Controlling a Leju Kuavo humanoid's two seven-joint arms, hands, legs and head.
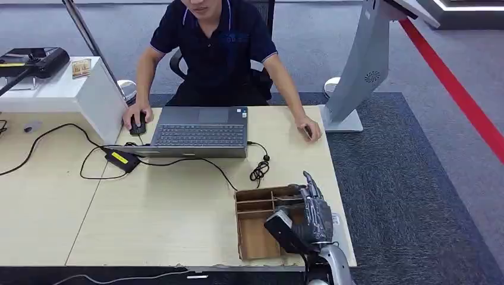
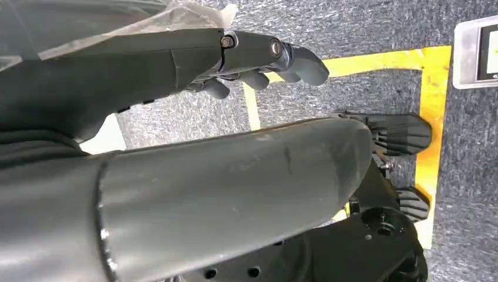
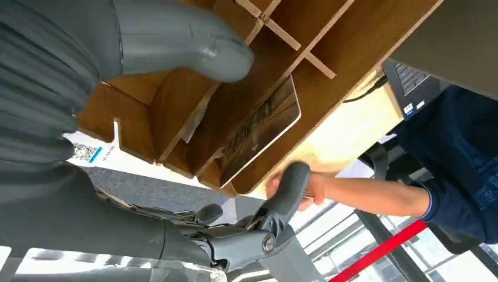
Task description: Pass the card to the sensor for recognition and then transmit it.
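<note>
Honestly, the right hand (image 1: 313, 215) hovers spread and empty over the brown wooden divided box (image 1: 255, 237), where the dark glossy card (image 3: 261, 129) leans in a slot. The divider walls could block the fingers (image 3: 288, 191) and tip it.

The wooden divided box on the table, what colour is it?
Brown wooden box, best in the right wrist view.

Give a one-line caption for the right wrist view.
Right hand open over the wooden divided box, a card leaning inside.
</note>
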